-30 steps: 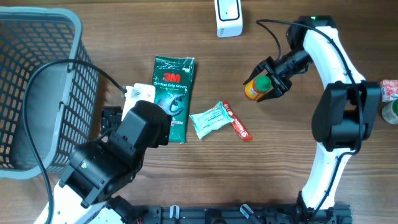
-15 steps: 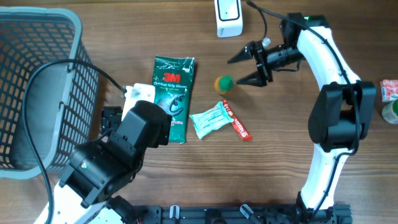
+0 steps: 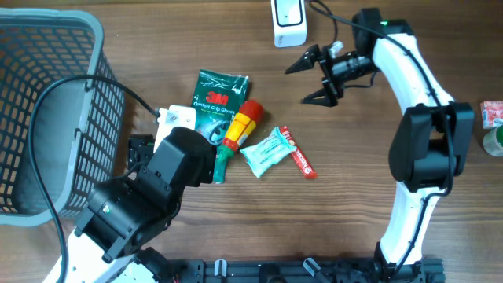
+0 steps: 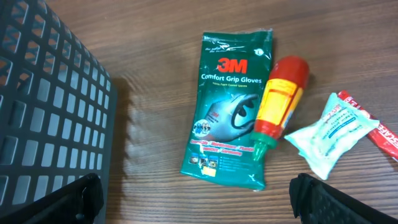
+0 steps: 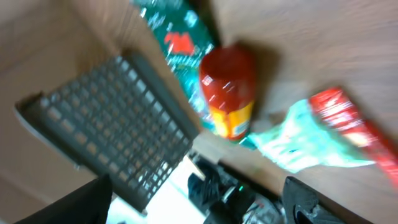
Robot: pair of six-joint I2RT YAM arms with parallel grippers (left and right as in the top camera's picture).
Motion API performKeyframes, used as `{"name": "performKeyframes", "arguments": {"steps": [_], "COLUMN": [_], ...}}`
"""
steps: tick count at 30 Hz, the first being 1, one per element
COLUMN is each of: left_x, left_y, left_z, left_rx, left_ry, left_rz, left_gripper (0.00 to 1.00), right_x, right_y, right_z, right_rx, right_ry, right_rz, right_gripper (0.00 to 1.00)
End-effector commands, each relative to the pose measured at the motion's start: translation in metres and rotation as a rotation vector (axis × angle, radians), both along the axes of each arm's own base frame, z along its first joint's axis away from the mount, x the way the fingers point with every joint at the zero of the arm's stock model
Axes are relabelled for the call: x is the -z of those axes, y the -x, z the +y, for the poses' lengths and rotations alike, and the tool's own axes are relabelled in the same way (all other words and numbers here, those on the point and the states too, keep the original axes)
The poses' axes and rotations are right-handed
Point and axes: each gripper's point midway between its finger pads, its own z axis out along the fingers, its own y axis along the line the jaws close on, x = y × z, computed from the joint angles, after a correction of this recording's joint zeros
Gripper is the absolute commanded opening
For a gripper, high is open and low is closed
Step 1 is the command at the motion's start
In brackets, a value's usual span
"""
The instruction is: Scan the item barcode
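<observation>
A red and yellow sauce bottle (image 3: 236,129) with a green cap lies tilted across the right edge of the green 3M gloves pack (image 3: 212,98); it also shows in the left wrist view (image 4: 278,102) and the right wrist view (image 5: 229,93). My right gripper (image 3: 296,85) hangs open and empty to the right of it, just below the white scanner (image 3: 288,20) at the table's back edge. My left gripper (image 4: 196,193) stands open near the pack's lower end, holding nothing.
A pale green packet (image 3: 267,151) and a red stick packet (image 3: 300,163) lie right of the bottle. A grey mesh basket (image 3: 47,102) fills the left side. A red and white item (image 3: 492,112) and a green one (image 3: 495,141) sit at the right edge.
The bottle left my right gripper and travelled left across the table onto the gloves pack. My right gripper opened wide and moved back toward the scanner. The left arm stayed still.
</observation>
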Motion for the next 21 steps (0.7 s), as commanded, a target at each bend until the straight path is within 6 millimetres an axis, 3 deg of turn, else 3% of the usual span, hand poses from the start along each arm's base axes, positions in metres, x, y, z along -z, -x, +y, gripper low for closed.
{"name": "performKeyframes", "arguments": {"steps": [1, 4, 11, 15, 21], "left_x": [-0.001, -0.001, -0.001, -0.001, -0.001], "left_y": [0.0, 0.0, 0.0, 0.0, 0.0], "left_z": [0.0, 0.0, 0.0, 0.0, 0.0], "left_rx": [-0.011, -0.011, -0.011, -0.011, -0.011], "left_ry": [0.018, 0.018, 0.018, 0.018, 0.018], "left_rz": [-0.004, -0.004, -0.004, -0.004, -0.004], "left_gripper": [1.0, 1.0, 1.0, 1.0, 1.0], "right_x": [0.012, 0.027, 0.033, 0.043, 0.054], "right_y": [-0.007, -0.008, -0.003, 0.005, 0.002], "right_z": [-0.023, -0.022, 0.02, 0.036, 0.052], "right_rx": [0.017, -0.004, -0.032, -0.03, -0.009], "right_ry": [0.185, 0.313, 0.381, 0.493, 0.692], "right_rz": [-0.056, -0.086, -0.103, -0.096, -0.195], "right_gripper": [0.89, 0.89, 0.89, 0.89, 0.9]}}
